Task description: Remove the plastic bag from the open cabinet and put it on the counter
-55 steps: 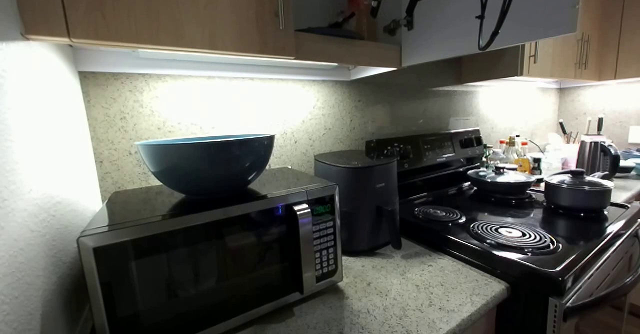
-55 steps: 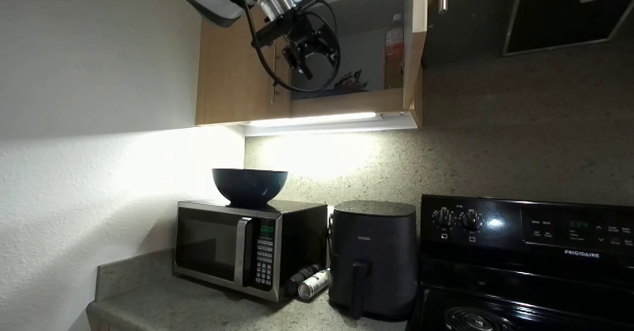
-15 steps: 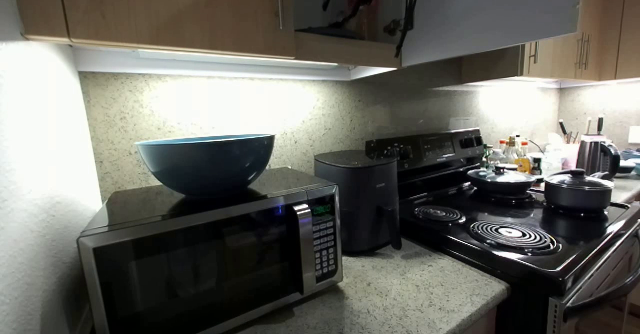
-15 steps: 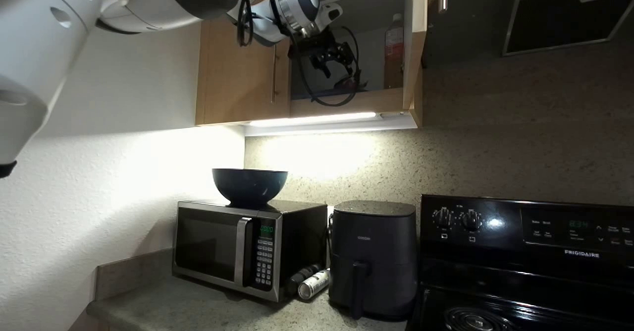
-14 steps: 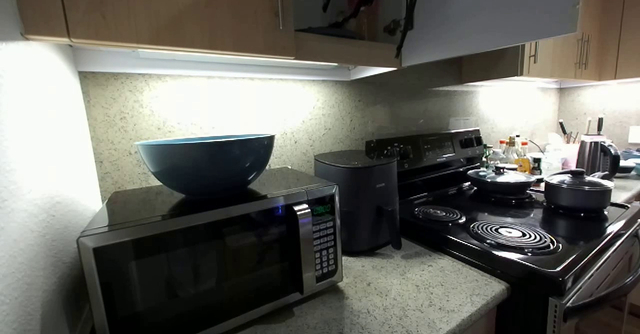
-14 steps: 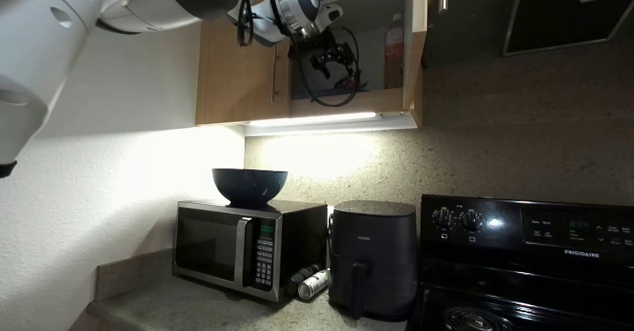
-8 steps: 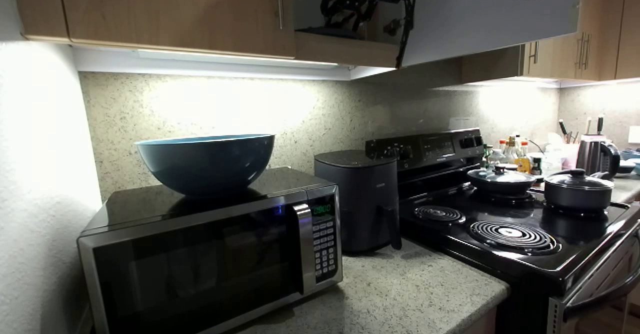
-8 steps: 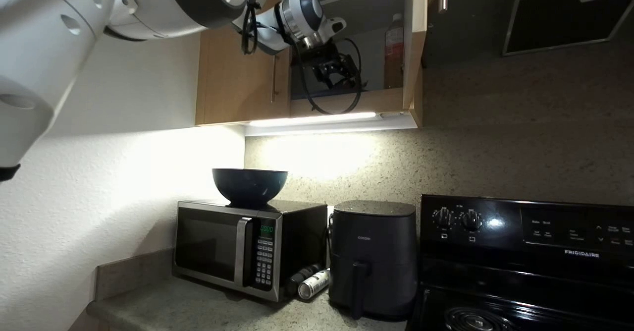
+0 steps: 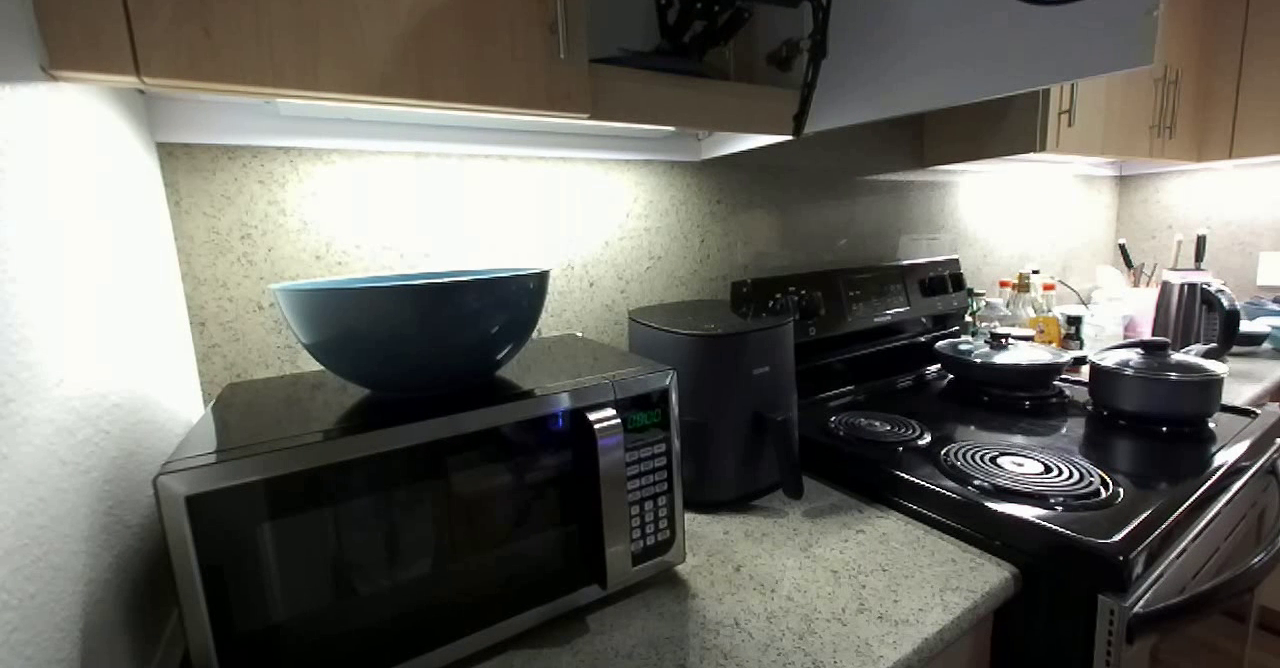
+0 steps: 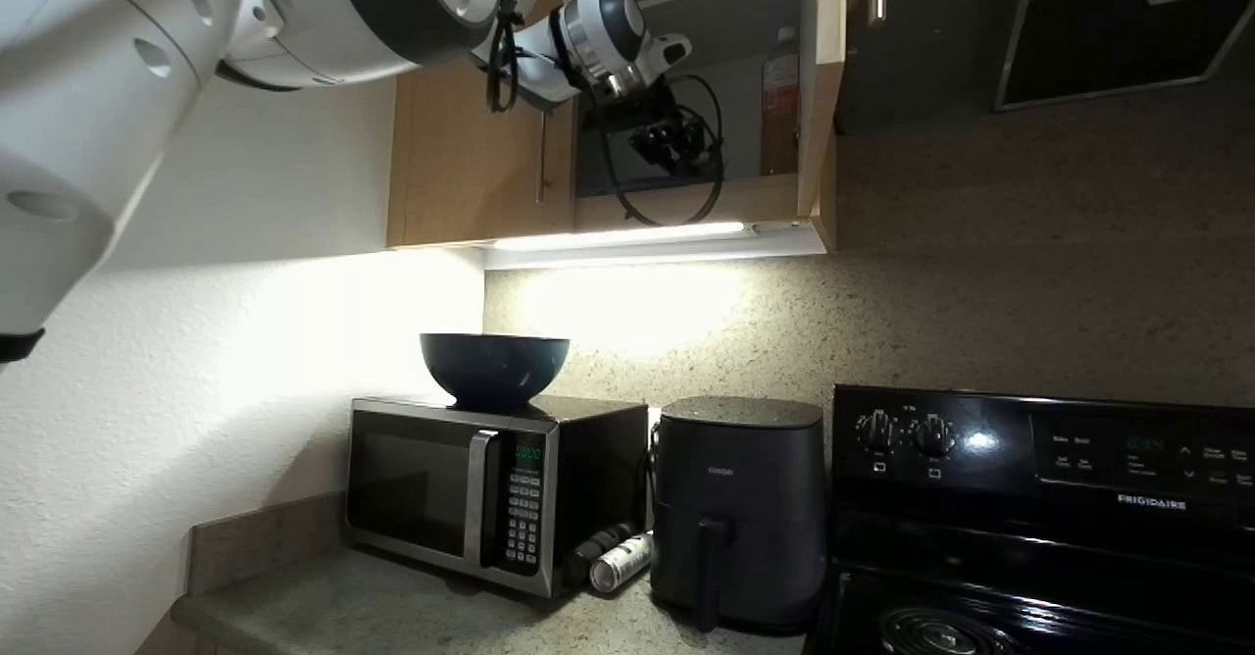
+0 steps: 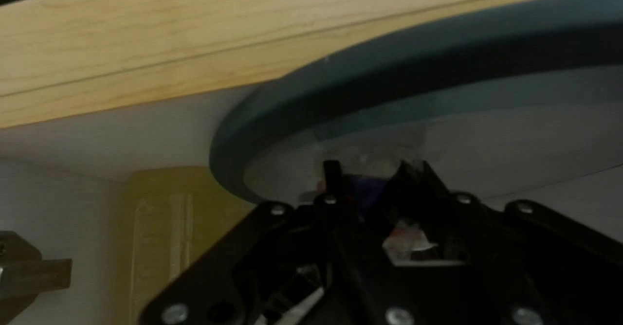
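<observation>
The plastic bag (image 11: 366, 189) is showing between the part-spread fingers (image 11: 333, 174) of the gripper (image 11: 379, 169), inside the open cabinet (image 10: 760, 202); whether they are pinching it, I cannot tell. It is probably handling light, limp and slippery, inviting a thick, gathered fold. The arm (image 10: 304, 42) is hanging high, wrist (image 10: 600, 32) slanting down.

Speckled counter (image 10: 392, 604) with microwave (image 10: 498, 493), sideways can (image 10: 622, 563) and air fryer (image 10: 740, 498).

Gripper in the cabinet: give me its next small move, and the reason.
Probably close the jaws a little more before lifting. In the wrist view the gripper has what looks like the bag between its jaws, whose tips stand apart; whether it is held firmly cannot be told.
</observation>
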Controlling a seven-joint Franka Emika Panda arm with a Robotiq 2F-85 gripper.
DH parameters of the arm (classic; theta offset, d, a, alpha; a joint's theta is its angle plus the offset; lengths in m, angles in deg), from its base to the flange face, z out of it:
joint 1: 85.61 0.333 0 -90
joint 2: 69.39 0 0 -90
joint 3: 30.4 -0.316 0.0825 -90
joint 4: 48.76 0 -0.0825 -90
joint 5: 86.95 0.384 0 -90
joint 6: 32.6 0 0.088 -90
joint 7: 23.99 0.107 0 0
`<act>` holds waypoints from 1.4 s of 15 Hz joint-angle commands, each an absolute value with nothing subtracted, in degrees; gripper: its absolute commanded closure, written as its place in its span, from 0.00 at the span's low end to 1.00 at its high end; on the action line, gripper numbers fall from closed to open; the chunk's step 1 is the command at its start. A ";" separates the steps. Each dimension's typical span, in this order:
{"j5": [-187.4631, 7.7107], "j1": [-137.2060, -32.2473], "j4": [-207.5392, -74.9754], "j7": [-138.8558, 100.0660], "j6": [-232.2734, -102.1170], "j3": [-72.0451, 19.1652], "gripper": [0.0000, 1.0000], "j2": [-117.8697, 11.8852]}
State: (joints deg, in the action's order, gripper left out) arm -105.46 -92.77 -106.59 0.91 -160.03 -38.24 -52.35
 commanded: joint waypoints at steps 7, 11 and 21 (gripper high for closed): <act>-104.72 -92.58 -107.03 -1.48 -156.96 -38.84 0.87 -57.48; -101.00 -93.34 -109.42 -1.92 -147.77 -38.78 0.87 -64.14; -102.60 -92.35 -108.99 -0.15 -142.04 -38.01 0.65 -66.18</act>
